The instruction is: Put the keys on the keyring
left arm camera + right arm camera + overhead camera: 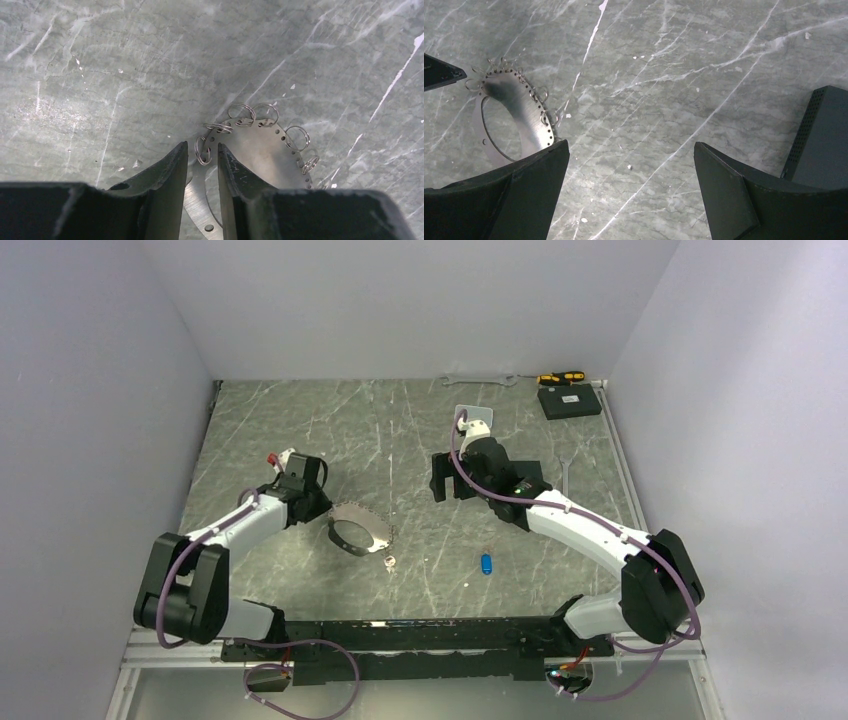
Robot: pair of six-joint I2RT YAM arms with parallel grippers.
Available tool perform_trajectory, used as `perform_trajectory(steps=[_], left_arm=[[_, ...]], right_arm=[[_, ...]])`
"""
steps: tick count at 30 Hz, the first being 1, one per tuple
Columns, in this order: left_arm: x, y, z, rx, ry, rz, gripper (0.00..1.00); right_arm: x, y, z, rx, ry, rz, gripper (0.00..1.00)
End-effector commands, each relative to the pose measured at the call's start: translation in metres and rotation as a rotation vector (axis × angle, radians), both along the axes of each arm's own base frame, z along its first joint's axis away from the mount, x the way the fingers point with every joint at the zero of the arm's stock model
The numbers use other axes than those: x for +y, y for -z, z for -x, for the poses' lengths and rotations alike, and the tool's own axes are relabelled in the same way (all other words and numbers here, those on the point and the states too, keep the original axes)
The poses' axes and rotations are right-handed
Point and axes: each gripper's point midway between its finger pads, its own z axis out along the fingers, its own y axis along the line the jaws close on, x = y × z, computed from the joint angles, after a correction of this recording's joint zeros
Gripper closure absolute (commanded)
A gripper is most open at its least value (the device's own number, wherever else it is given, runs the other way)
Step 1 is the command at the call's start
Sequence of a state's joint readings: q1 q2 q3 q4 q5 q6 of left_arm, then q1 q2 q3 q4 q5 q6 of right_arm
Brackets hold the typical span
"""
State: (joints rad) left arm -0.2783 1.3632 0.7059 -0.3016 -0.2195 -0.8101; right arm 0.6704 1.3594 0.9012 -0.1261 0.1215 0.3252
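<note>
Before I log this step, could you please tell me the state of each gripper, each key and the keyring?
left gripper: closing on the keyring's flat band.
right gripper: open wide, empty.
keyring: on the table, not yet pinched, neither key clearly on it.
blue key: lying loose on the table, apart from the keyring.
silver key: on the table right beside the keyring; whether it is attached cannot be told.
</note>
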Motion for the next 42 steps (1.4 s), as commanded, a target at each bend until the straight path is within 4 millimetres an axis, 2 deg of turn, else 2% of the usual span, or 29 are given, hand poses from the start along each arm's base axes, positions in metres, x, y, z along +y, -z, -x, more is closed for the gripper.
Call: perform_trajectory(steps=[1,19,21,23,29,32,42], left_arm=[[0.002,-0.001,-0.008,-0.005,-0.042,0.0,0.67],[-0.007,0.01,-0.011,0.008,-0.023,0.032,0.76],[-0.007,0.01,-0.011,0.007,-0.021,0.035,0.82],[-0.009,0.01,-0.011,0.005,-0.014,0.04,0.98],[-0.01,0.008,-0.011,-0.001,-0.008,0.047,1.0],[-0.011,0.002,-0.012,-0.021,0.007,0.049,1.0],[-0.023,-0.044,-0.017,-0.183,0.147,0.076,1.0]], right_arm=[[0.004,-0.026,-0.007,-0.071,0.017,-0.046,0.0],[0.006,-0.025,-0.006,-0.078,0.009,-0.039,0.0],[0.006,-0.025,-0.005,-0.078,0.008,-0.039,0.0],[0.007,-0.025,-0.005,-0.08,0.006,-0.039,0.0],[0.006,-0.025,-0.005,-0.083,0.007,-0.034,0.0],[0.006,-0.026,-0.005,-0.085,0.005,-0.034,0.0],[0.006,-0.025,-0.005,-0.088,0.007,-0.029,0.0]])
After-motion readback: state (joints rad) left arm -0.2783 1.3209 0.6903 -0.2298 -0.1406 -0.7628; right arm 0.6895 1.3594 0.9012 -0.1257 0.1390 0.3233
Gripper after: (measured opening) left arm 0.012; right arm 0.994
